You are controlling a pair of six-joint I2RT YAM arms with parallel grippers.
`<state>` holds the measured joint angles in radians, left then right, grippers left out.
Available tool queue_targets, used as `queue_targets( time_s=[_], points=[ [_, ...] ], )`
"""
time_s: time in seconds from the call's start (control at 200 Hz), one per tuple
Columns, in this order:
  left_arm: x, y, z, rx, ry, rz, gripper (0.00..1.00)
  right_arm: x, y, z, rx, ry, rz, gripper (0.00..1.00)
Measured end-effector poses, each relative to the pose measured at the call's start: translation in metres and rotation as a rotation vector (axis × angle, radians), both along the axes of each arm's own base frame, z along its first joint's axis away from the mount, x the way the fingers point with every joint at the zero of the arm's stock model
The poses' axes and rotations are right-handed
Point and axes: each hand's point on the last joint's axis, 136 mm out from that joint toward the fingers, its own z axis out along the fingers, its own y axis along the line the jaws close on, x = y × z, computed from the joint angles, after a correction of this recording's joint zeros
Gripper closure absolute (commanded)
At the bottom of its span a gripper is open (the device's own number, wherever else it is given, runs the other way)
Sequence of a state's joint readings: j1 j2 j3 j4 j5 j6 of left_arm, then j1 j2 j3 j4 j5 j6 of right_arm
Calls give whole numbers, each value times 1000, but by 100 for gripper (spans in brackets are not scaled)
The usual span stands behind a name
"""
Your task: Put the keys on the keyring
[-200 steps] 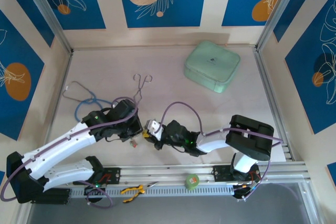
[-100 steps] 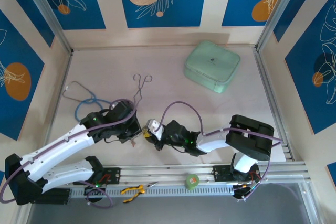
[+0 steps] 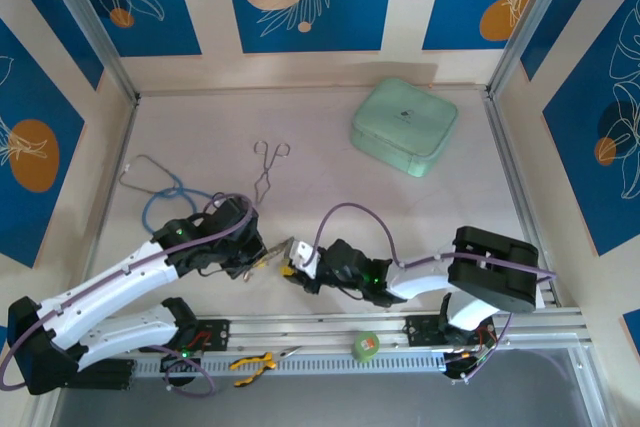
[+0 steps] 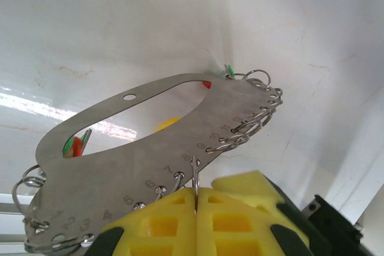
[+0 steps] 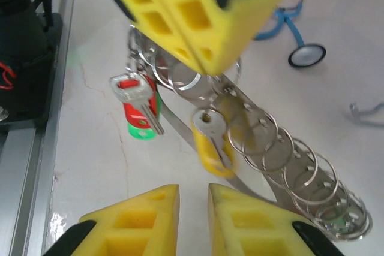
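My left gripper (image 4: 196,191) is shut on one small split ring of the keyring (image 4: 150,166), a flat silvery oval plate with numbered holes and several rings, held tilted above the table. In the right wrist view a yellow key (image 5: 210,142) hangs from one ring. A red key (image 5: 137,97) and a green key (image 5: 139,130) hang together from the end of the keyring (image 5: 282,160). My right gripper (image 5: 193,191) sits just below the yellow key, open, with nothing between its pads. From above, the left gripper (image 3: 262,257) and right gripper (image 3: 295,269) meet near the table's front.
Steel forceps (image 3: 268,169) lie behind the grippers, and a blue-tubed stethoscope (image 3: 160,192) lies at the left. A mint-green case (image 3: 404,125) stands at the back right. A green tape roll (image 3: 366,346) and yellow-handled pliers (image 3: 255,362) rest on the front rail.
My right gripper has parted its jaws, let go of the yellow key and drawn back toward the near edge. The left gripper has shifted slightly nearer with the keyring.
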<state>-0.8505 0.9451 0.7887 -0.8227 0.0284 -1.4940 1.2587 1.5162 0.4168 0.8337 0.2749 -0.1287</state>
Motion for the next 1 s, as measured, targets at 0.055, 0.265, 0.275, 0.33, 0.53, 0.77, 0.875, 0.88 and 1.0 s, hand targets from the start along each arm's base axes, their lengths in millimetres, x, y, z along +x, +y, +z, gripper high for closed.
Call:
queue_targets(
  time_s=[0.055, 0.265, 0.275, 0.33, 0.53, 0.77, 0.875, 0.88, 1.0],
  points=[
    [-1, 1, -2, -4, 12, 15, 100, -2, 2, 4, 1, -41, 8, 81],
    [-1, -1, -4, -26, 21, 45, 100, 8, 16, 24, 38, -162, -36, 77],
    [-1, -1, -4, -27, 21, 47, 100, 8, 16, 24, 39, -163, -38, 77],
    [-1, -1, -4, -33, 23, 52, 100, 11, 19, 24, 40, -171, -52, 76],
    [-1, -2, -4, -40, 27, 56, 100, 18, 24, 17, 32, -179, -80, 75],
    [-1, -2, -5, -41, 27, 57, 100, 19, 27, 14, 33, -180, -84, 75],
    [-1, -2, -5, -41, 26, 57, 100, 20, 29, 11, 26, -179, -83, 75],
    [-1, -2, -5, -41, 26, 57, 100, 20, 29, 11, 25, -179, -83, 75],
    [-1, -2, -5, -44, 27, 60, 100, 20, 30, 10, 26, -178, -83, 75]
  ],
)
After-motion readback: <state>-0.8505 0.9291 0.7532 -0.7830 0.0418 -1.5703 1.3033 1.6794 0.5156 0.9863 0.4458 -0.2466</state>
